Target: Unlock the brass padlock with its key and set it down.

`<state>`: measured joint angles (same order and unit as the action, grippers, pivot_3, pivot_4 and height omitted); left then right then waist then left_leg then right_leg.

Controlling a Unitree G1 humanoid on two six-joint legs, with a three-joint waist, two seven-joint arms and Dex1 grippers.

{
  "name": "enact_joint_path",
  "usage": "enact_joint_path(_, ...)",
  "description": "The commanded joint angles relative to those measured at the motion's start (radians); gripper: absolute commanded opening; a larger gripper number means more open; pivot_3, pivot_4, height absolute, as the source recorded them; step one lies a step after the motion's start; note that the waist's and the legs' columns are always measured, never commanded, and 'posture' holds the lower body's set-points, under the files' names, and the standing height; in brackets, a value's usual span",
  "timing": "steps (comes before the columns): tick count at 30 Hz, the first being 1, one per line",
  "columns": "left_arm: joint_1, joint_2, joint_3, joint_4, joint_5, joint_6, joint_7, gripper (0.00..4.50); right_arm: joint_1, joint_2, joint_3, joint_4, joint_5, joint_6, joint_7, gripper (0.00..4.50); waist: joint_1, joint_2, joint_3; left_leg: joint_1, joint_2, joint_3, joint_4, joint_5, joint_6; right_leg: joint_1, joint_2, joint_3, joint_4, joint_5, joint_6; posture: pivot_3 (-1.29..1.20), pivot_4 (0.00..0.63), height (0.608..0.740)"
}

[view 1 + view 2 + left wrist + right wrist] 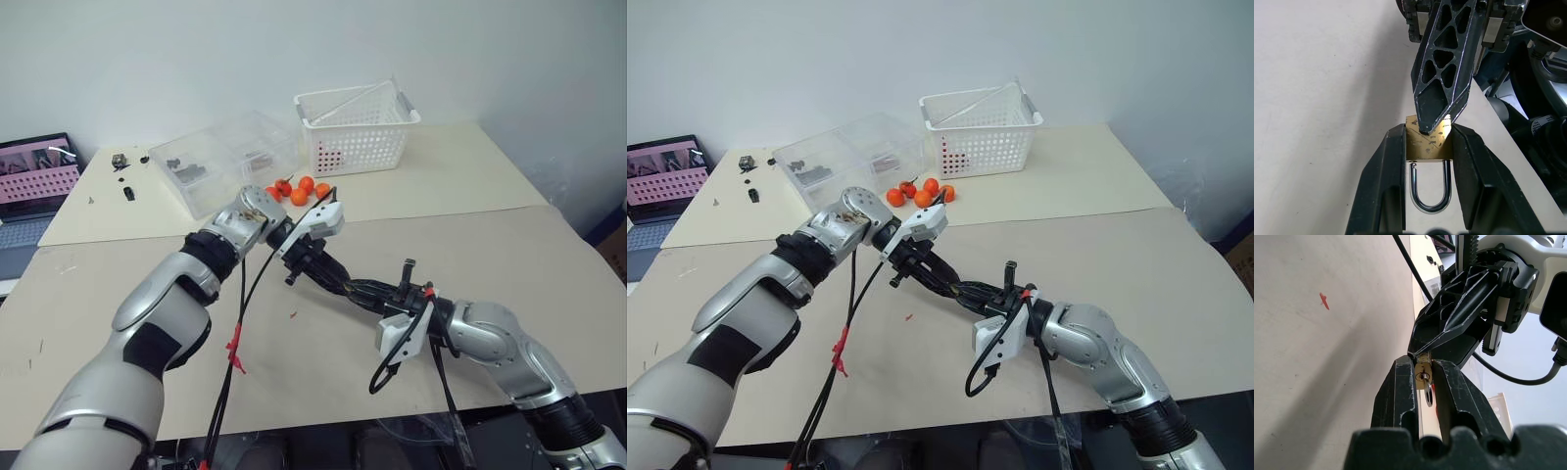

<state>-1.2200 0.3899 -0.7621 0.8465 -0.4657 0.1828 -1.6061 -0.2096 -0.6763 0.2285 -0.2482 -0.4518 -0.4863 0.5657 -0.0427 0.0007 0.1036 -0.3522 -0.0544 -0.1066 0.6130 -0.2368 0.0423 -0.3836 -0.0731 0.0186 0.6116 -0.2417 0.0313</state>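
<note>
The brass padlock (1427, 147) is pinched by its body between the two fingers of my left gripper (1427, 128). Its silver shackle (1431, 196) points back toward the wrist and looks open. My right gripper (1422, 363) meets it head-on, its fingers shut around the small silvery key (1423, 378), which sits in the keyway of the lock's underside with a thin ring hanging from it. In the head views both grippers join tip to tip (345, 284) above the table (509, 245), in front of me.
Behind the grippers lie several orange fruits (299, 188), a white perforated basket (358, 127) and a clear plastic box (220, 157). Small dark parts (122, 162) and a laptop (34, 181) are at the far left. A red mark (293, 315) is on the tabletop.
</note>
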Motion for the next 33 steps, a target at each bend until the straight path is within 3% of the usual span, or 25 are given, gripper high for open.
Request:
enact_joint_path(1, -0.04, 0.0, 0.024, -0.024, -0.044, 0.068, -0.008, 1.96, -0.026, 0.007, -0.02, -0.026, 0.011, -0.004, -0.014, 0.12, 0.0, 0.0, 0.0, 0.0, 0.0, 0.0, 0.0, 0.0, 0.0, 0.0, 0.0, 0.0, 0.0, 0.0, 0.0, 0.0, 0.15, 0.74)
enact_joint_path(5, -0.047, 0.032, 0.029, -0.093, -0.124, 0.158, -0.008, 3.51, -0.022, 0.005, -0.02, -0.026, 0.012, -0.006, -0.015, 0.12, -0.001, 0.0, 0.0, 0.0, 0.0, 0.0, 0.0, 0.0, 0.0, 0.0, 0.0, 0.0, 0.0, 0.0, 0.0, 0.0, 0.15, 0.74)
enact_joint_path(8, -0.085, 0.036, 0.115, -0.086, -0.204, 0.28, -0.008, 4.48, -0.013, 0.001, -0.022, -0.024, 0.013, -0.009, -0.016, 0.12, -0.001, 0.0, 0.0, 0.0, 0.0, 0.0, 0.0, 0.0, 0.0, 0.0, 0.0, 0.0, 0.0, 0.0, 0.0, 0.0, 0.15, 0.74)
enact_joint_path(12, -0.125, 0.028, 0.223, -0.012, -0.209, 0.349, -0.008, 4.48, -0.005, 0.0, -0.024, -0.023, 0.013, -0.007, -0.017, 0.12, -0.001, 0.0, 0.0, 0.0, 0.0, 0.0, 0.001, 0.0, 0.0, 0.0, 0.0, 0.0, 0.0, 0.0, 0.0, 0.0, 0.15, 0.74)
enact_joint_path(19, -0.089, 0.053, 0.35, 0.064, -0.057, 0.264, -0.008, 4.48, -0.003, -0.003, -0.049, -0.011, 0.043, 0.015, -0.014, 0.12, -0.005, 0.0, 0.0, 0.001, 0.001, 0.0, 0.001, 0.0, 0.0, -0.001, 0.002, 0.0, 0.001, 0.0, 0.0, 0.0, 0.15, 0.74)
enact_joint_path(22, -0.023, 0.086, 0.347, 0.017, -0.012, 0.227, -0.008, 3.77, -0.004, -0.004, -0.058, -0.012, 0.062, 0.026, -0.008, 0.12, -0.005, 0.0, 0.0, 0.001, 0.001, 0.0, 0.0, 0.0, 0.0, -0.001, 0.002, 0.001, 0.001, 0.0, 0.0, 0.0, 0.15, 0.74)
enact_joint_path(26, 0.07, 0.129, 0.346, -0.089, -0.003, 0.225, -0.008, 2.24, -0.008, -0.005, -0.062, -0.02, 0.081, 0.037, -0.001, 0.12, -0.002, 0.0, 0.0, 0.001, 0.001, -0.001, 0.0, 0.0, 0.0, -0.002, 0.002, 0.002, 0.001, 0.0, 0.0, 0.0, 0.15, 0.74)
enact_joint_path(32, 0.139, 0.108, 0.4, -0.161, 0.015, 0.275, -0.008, 0.09, -0.02, 0.003, -0.05, -0.024, 0.088, 0.041, 0.008, 0.12, 0.006, 0.0, 0.0, 0.0, 0.0, -0.001, 0.0, 0.0, 0.0, -0.002, 0.001, 0.002, 0.001, 0.0, 0.0, 0.0, 0.15, 0.74)
enact_joint_path(33, 0.145, 0.101, 0.407, -0.168, 0.02, 0.279, -0.007, 0.09, -0.021, 0.003, -0.049, -0.025, 0.089, 0.04, 0.01, 0.12, 0.006, 0.0, 0.0, 0.0, 0.0, -0.001, 0.0, 0.0, 0.0, -0.001, 0.001, 0.002, 0.001, 0.0, 0.0, 0.0, 0.15, 0.74)
